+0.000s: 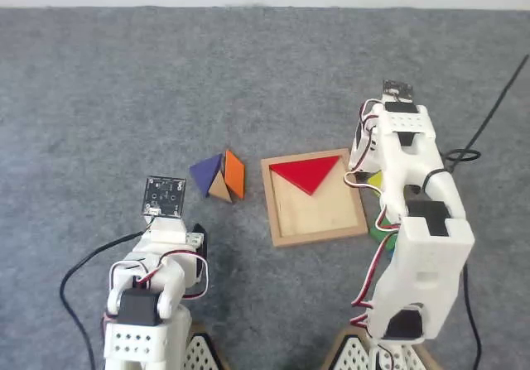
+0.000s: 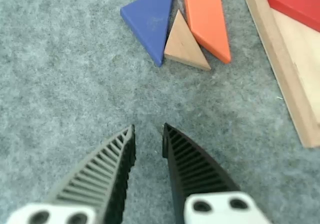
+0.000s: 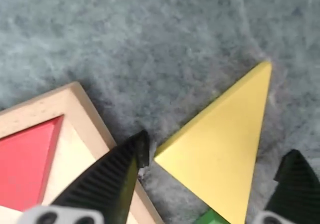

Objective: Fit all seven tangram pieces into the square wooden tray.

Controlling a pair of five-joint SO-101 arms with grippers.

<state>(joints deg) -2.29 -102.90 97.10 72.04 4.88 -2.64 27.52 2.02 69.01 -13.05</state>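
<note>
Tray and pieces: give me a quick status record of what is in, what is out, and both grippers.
In tray: red triangle, flat against the far edge of the wooden tray.
Left arm's side of tray: blue triangle, tan triangle and orange parallelogram, clustered on the carpet.
Right arm's side of tray: yellow triangle on the carpet, with a green piece next to it.
Left gripper: mostly closed, empty, short of the cluster.
Right gripper: open, fingers either side of the yellow triangle.
</note>
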